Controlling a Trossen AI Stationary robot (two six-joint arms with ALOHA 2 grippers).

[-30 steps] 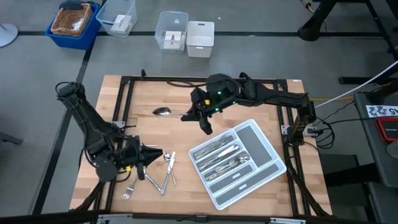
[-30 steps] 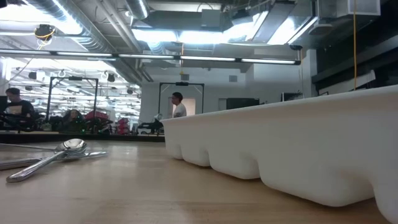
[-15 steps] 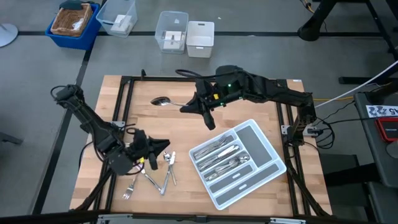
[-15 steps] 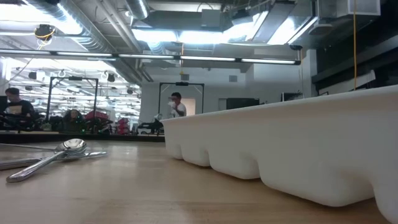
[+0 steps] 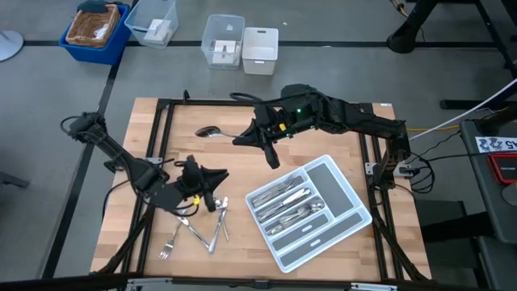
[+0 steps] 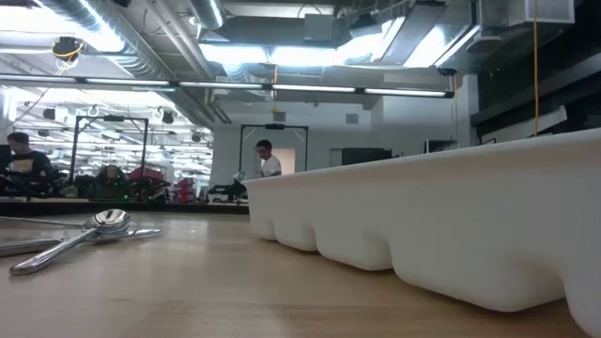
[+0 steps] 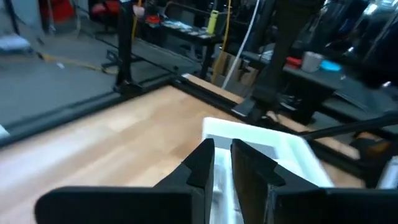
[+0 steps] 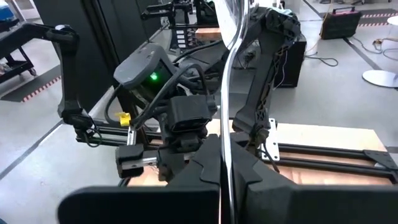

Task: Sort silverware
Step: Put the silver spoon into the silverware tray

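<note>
The sorting looks to me about half done. The light grey tray [image 5: 343, 198] already holds a good number of pieces in its long compartments, while a small heap of loose silverware [image 5: 212, 226] lies on the wooden table [image 5: 315, 149] near the front left, and a fork [image 5: 168, 245] lies a little apart from it.

The right gripper [image 5: 240, 137] is over the far middle of the table, clenched on a spoon [image 5: 212, 130]; in its wrist view the thin metal handle runs up between the closed fingers. I judge this piece is on its way to the tray.

The left gripper [image 5: 220, 175] hangs well above the heap, pointing toward the tray. Its fingers [image 7: 200, 163] stand with a narrow gap, and I see nothing between them.

Which kinds of cutlery lie in which compartment I cannot make out from above. The low view shows only the tray's wall and two or three pieces by the edge; both arms are out of it.
</note>
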